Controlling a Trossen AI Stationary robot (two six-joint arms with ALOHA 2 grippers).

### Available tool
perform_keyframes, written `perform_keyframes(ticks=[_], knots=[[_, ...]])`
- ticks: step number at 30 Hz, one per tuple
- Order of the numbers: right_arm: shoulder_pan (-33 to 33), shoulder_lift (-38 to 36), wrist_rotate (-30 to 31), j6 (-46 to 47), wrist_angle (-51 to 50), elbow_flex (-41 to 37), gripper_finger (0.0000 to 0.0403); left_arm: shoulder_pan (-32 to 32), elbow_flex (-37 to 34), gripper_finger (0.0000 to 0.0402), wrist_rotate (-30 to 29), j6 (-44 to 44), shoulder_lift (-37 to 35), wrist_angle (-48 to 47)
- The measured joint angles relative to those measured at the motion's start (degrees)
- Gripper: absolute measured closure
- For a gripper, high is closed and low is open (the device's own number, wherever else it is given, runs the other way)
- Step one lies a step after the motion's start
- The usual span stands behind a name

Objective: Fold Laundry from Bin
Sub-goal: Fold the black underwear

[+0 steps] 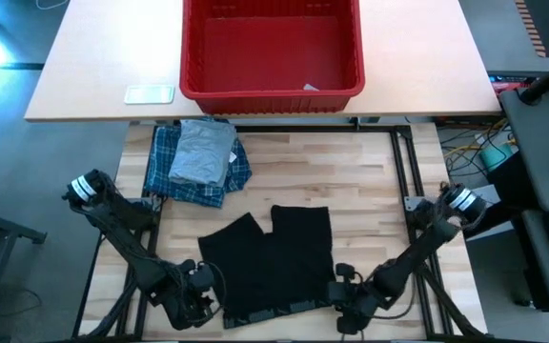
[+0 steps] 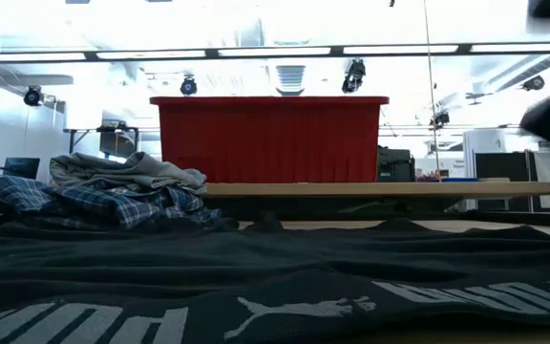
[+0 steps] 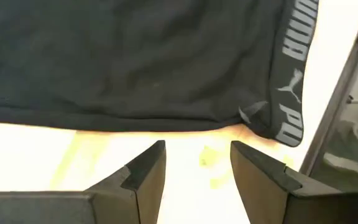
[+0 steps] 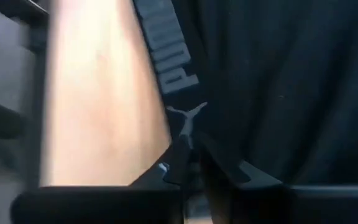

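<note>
Black cloth filled the lower part of my low view, and parts of the grippers showed at its upper edges, along with the shorts [image 2: 275,277], the plaid shirt [image 2: 113,205] under the grey tee [image 2: 127,172], and the bin [image 2: 270,139] behind. From above, the shorts [image 1: 270,257] lay flat on the table [image 1: 370,200]. The left gripper [image 3: 196,165] stood open just off the waistband [image 3: 291,68], holding nothing. The right gripper [image 4: 191,158] was all but closed on the shorts' band; overhead, its fingertips were too dark to make out.

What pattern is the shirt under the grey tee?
Blue-and-white plaid shirt, lying beneath the grey tee; the high view shows it best.
</note>
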Motion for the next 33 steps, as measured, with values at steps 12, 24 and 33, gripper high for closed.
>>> perform_keyframes(ticks=[12, 24, 33], knots=[[1.0, -9.7, 8.2, 3.9, -19.1, 9.0, 0.025, -4.0, 2.0, 0.0238, -4.6, 34.2, 3.4, 1.8], [-3.9, 9.1, 9.1, -9.6, -18.5, 29.9, 0.0205, 0.6, 2.3, 0.0243, -5.5, 56.7, 4.0, -10.6], [-6.2, 16.9, 1.1, -1.7, -33.5, 34.9, 0.0199, 3.8, -0.7, 0.0244, -5.5, 57.9, 3.7, -7.2]])
